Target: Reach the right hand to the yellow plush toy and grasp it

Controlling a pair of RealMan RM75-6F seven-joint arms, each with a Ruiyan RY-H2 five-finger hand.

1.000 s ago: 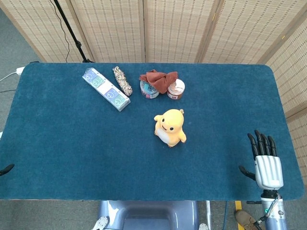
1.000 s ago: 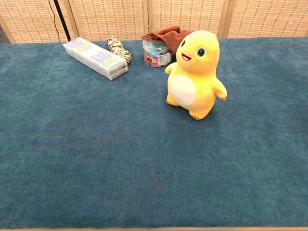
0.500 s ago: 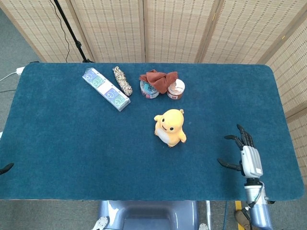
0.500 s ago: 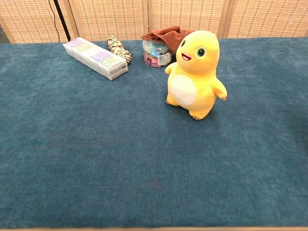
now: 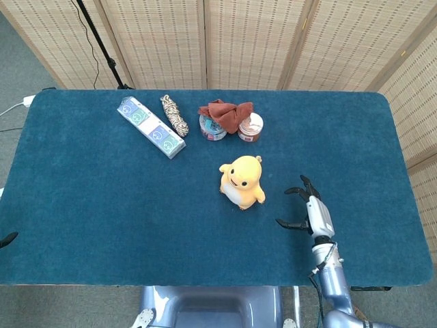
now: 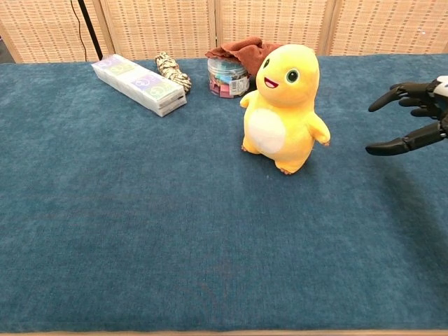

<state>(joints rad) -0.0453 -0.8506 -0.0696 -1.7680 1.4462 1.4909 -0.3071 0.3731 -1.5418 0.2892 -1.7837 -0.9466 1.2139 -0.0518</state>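
The yellow plush toy [image 5: 242, 182] [image 6: 283, 108] stands upright near the middle of the blue table, facing the front edge. My right hand [image 5: 307, 207] [image 6: 413, 117] hovers to its right with fingers and thumb spread, palm turned toward the toy, a short gap away and holding nothing. In the chest view only its dark fingers [image 6: 392, 94] show at the right edge. Of my left hand, only a dark tip [image 5: 7, 240] shows at the left edge of the head view.
Behind the toy stand two small jars [image 5: 250, 130] under a brown cloth [image 5: 226, 111]. Left of them lie a patterned roll [image 5: 173, 115] and a long white box [image 5: 151, 126]. Woven screens rise behind the table.
My right hand has travelled left from the table's front right corner toward the toy, turning its palm to face it, and has entered the chest view. The toy has not moved.
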